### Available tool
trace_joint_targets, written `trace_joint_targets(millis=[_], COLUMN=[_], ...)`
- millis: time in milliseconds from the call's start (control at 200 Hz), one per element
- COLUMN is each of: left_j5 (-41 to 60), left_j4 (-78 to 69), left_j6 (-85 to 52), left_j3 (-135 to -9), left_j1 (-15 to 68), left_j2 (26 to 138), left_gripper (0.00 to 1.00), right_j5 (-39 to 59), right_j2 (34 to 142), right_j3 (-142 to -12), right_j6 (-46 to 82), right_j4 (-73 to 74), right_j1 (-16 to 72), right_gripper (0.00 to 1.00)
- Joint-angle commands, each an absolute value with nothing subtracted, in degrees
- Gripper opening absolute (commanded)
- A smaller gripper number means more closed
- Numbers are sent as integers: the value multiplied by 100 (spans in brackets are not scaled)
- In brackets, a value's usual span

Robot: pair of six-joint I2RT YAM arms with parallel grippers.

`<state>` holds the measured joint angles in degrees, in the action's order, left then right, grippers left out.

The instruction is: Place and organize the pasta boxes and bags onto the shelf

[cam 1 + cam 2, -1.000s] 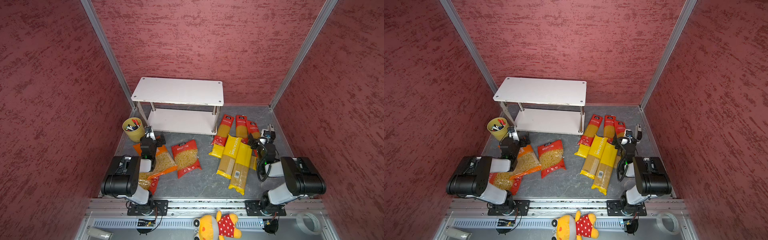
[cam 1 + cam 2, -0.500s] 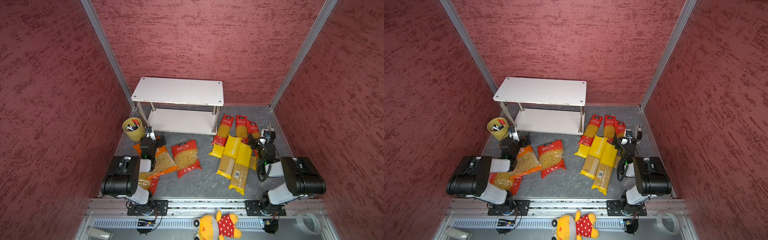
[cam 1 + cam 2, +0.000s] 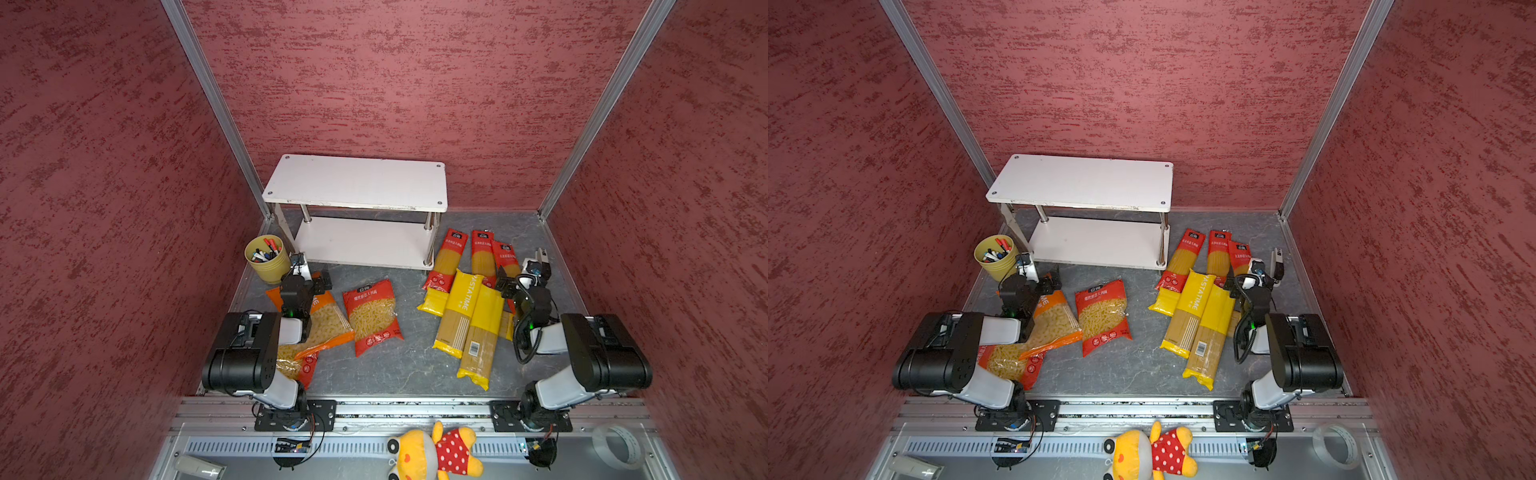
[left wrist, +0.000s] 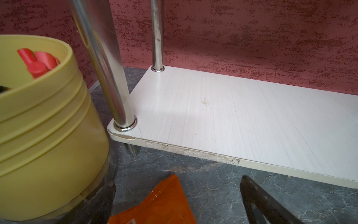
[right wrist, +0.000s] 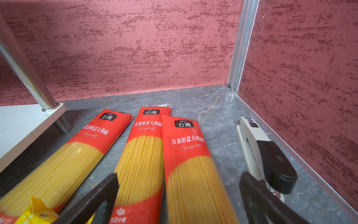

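Shelf, white two-tier rack w/ chrome posts, stands bare; nothing placed yet; long red spaghetti packs + yellow spaghetti packs lie on grey floor by its right end, red short-pasta bag & orange-clear macaroni bag in front; left gripper, right gripper both gape wide, empty.
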<state>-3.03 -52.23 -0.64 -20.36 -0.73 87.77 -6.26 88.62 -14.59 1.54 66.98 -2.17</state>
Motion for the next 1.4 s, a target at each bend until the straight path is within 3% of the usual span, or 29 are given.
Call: trace_joint_targets(millis=[0, 561, 736, 987, 1087, 1172, 1257, 1323, 1393], left_j5=[-246, -308, -479, -1213, -1544, -1921, -1092, 294, 1144], left_j4=[-5195, -4860, -4032, -2040, -1321, -87, 1161, 1136, 1152], left_j6=[-43, 110, 83, -181, -644, -1964, -3062, -3388, -3626], left_j3=[-2136, -2218, -2258, -2598, -2832, -3263, -3717, -3700, -3672], left_j1=[-103, 25, 163, 742, 972, 901, 363, -325, -819], left_j2=[8787, 8497, 7773, 6478, 5972, 5651, 5499, 5458, 5530], left_gripper=[100, 100, 99, 99, 99, 100, 99, 100, 99], right_j5=[-712, -1059, -1086, -2265, -1675, -24, 394, 337, 413], right_j2=[8876, 8584, 7399, 6145, 5712, 5290, 5183, 5345, 5532], right_j3=[-1574, -1522, -1928, -3026, -3476, -2933, -2941, -3284, -3560], right_j6=[176, 251, 392, 2272, 3551, 3980, 4500, 4497, 4304], right_j4=[6698, 6616, 4835, 1085, -225, 721, 598, -221, -912], right_j1=[-200, -163, -142, 1, -19, -80, -79, -81, -79], right_gripper=[99, 99, 99, 99, 99, 98, 91, 88, 86])
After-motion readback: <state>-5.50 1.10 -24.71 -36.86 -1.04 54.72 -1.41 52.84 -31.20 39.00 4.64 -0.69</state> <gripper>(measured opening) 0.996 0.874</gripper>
